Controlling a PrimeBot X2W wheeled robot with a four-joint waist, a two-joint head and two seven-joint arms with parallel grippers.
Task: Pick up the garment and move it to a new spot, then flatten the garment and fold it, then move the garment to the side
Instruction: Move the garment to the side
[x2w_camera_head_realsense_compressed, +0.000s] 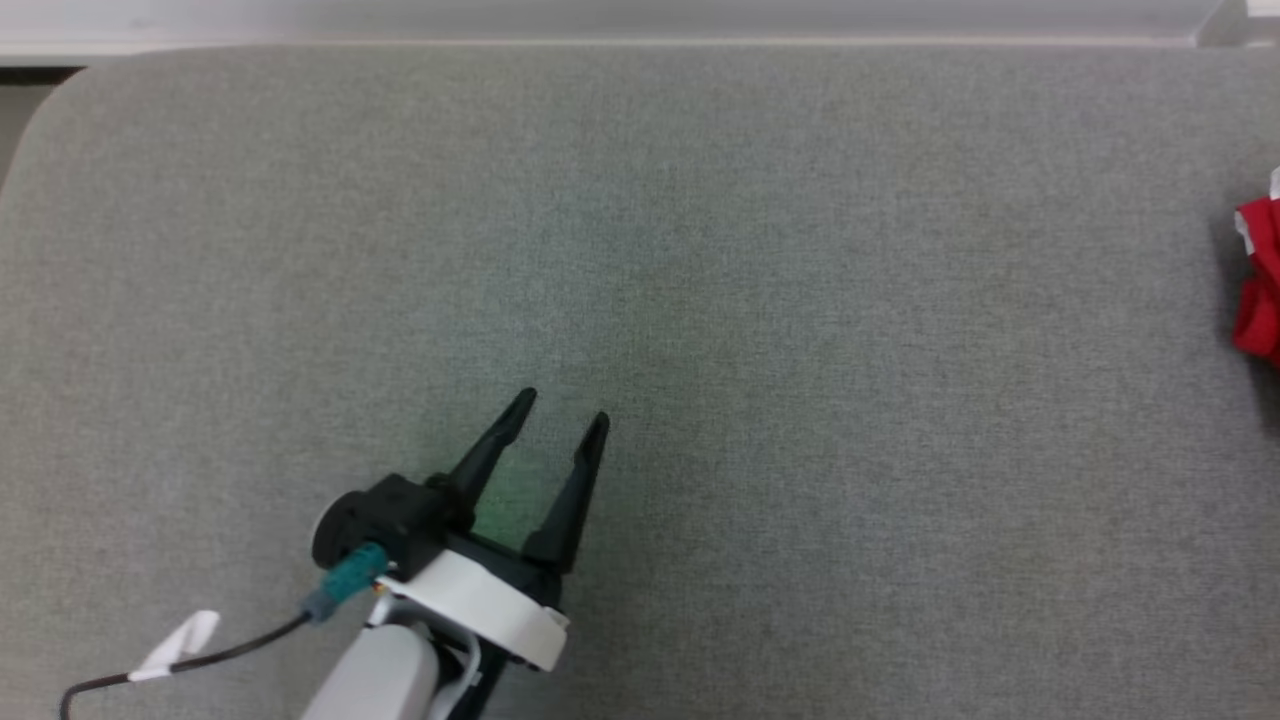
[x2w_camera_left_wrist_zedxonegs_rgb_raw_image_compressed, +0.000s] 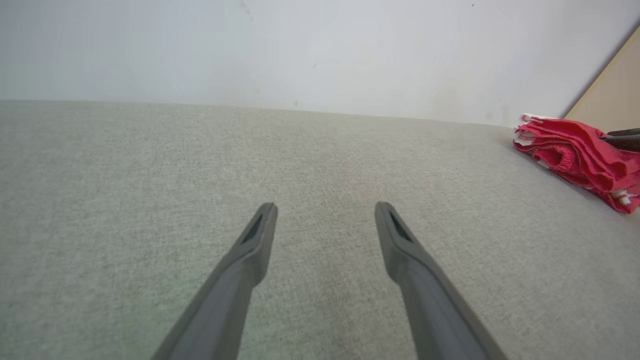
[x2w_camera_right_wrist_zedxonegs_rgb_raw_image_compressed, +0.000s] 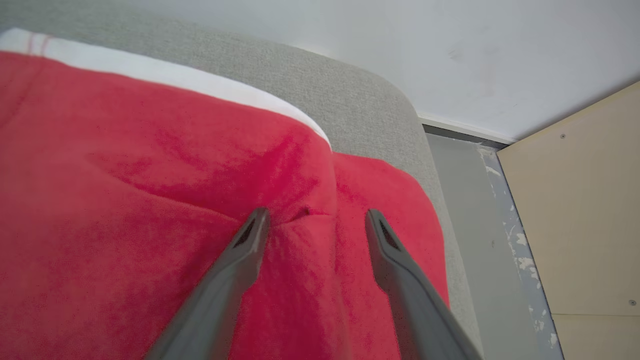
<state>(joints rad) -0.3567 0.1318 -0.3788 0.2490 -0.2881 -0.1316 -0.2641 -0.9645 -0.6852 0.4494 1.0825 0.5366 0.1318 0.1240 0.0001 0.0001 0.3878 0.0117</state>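
The garment (x2w_camera_head_realsense_compressed: 1258, 290) is red fleece with a white band, folded into a bundle at the far right edge of the grey padded surface (x2w_camera_head_realsense_compressed: 700, 250). From the left wrist it shows as a layered red stack (x2w_camera_left_wrist_zedxonegs_rgb_raw_image_compressed: 575, 155) at the right. My right gripper (x2w_camera_right_wrist_zedxonegs_rgb_raw_image_compressed: 313, 216) stands open directly over the red cloth (x2w_camera_right_wrist_zedxonegs_rgb_raw_image_compressed: 150, 200), fingertips spread just above a small pucker, holding nothing. My left gripper (x2w_camera_head_realsense_compressed: 565, 408) is open over the bare grey surface at the lower left, well away from the garment; its fingers (x2w_camera_left_wrist_zedxonegs_rgb_raw_image_compressed: 260, 235) are wide apart with nothing between them.
The grey surface ends in a rounded corner (x2w_camera_right_wrist_zedxonegs_rgb_raw_image_compressed: 400, 100) right beside the garment, with a grey floor strip (x2w_camera_right_wrist_zedxonegs_rgb_raw_image_compressed: 465, 210) and a beige panel (x2w_camera_right_wrist_zedxonegs_rgb_raw_image_compressed: 575, 200) beyond. A white wall (x2w_camera_left_wrist_zedxonegs_rgb_raw_image_compressed: 300, 50) runs along the far edge. A dark finger (x2w_camera_left_wrist_zedxonegs_rgb_raw_image_compressed: 622, 140) lies on the garment.
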